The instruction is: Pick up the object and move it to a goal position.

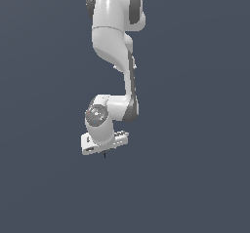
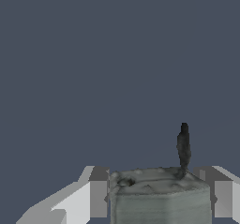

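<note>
In the wrist view the object (image 2: 159, 200), a grey blocky piece with a thin dark pin (image 2: 183, 145) sticking out of one corner, sits between my two fingers (image 2: 98, 192). Both pads press against its sides, so my gripper (image 2: 158, 190) is shut on it. The exterior view shows the white arm reaching down, with the gripper (image 1: 104, 148) at its lower end. Of the object only the tiny dark pin (image 1: 104, 155) pokes out below the hand there. No mark of a goal position shows in either view.
A plain dark blue-grey ground fills both views around the arm (image 1: 114, 37). No other objects, containers or edges show.
</note>
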Tool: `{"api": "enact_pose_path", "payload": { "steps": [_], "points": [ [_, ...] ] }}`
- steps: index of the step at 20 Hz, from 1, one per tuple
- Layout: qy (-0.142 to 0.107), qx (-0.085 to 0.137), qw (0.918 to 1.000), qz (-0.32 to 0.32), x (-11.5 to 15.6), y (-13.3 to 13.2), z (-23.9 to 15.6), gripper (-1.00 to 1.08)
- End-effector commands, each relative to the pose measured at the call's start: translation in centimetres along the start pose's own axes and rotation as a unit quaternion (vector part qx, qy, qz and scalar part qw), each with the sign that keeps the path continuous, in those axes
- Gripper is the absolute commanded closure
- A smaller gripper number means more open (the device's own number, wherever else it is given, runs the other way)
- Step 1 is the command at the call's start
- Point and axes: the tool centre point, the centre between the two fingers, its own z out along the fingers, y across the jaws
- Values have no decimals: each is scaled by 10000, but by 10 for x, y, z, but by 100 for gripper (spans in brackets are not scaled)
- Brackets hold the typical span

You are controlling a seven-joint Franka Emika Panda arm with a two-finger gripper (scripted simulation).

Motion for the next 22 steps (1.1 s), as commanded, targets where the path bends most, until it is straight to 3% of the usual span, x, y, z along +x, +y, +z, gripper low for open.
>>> {"api": "enact_pose_path", "payload": {
  "steps": [1, 11, 22],
  "points": [
    [3, -1, 10000, -2, -2, -4, -1, 108],
    [1, 0, 10000, -4, -24, -40, -2, 108],
    [1, 0, 10000, -4, -67, -111, -5, 108]
  ]
}}
